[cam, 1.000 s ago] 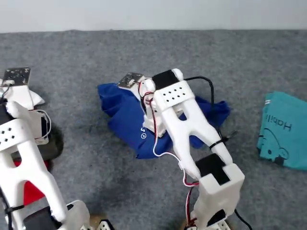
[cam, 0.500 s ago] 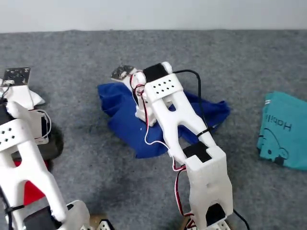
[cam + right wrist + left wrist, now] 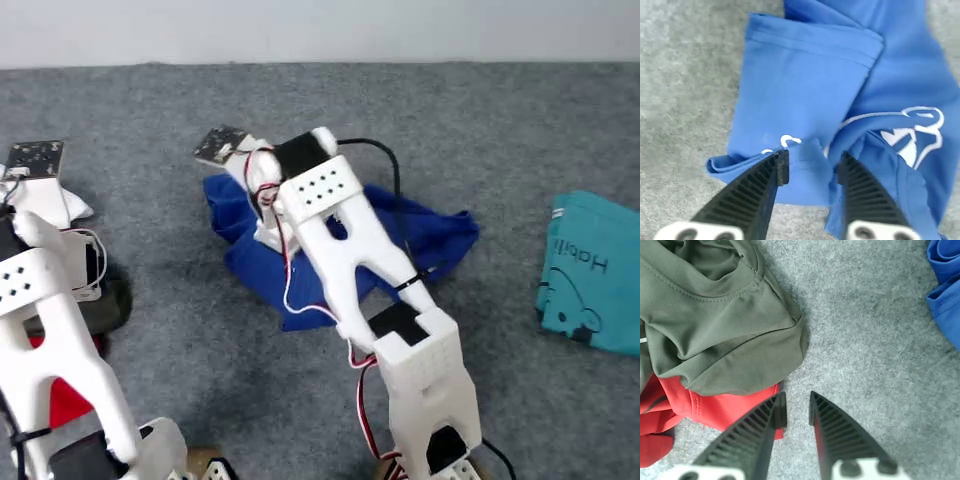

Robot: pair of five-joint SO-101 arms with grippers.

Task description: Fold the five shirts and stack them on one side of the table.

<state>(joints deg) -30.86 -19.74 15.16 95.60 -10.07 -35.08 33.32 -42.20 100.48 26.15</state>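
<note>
On the grey table [image 3: 520, 130], crumpled at centre, blue shirt [image 3: 245, 275], not yet folded; well apart at one side, teal shirt [image 3: 590, 300], folded, likely starting the stack; heaped awaiting turns, olive shirt [image 3: 715, 325] over red shirt [image 3: 725, 412]; straddling a blue fold, right gripper [image 3: 812, 167], half open, probably to pinch; beside the heap, left gripper [image 3: 796, 405], barely parted, empty.

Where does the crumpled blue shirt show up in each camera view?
High view: crumpled blue fabric shirt mid-table, partly under the right arm.
Left wrist view: its edge, across grey carpet from the left claw.
Right wrist view: spread directly under the right claw.
Shared landmark: that grey carpet.
</note>
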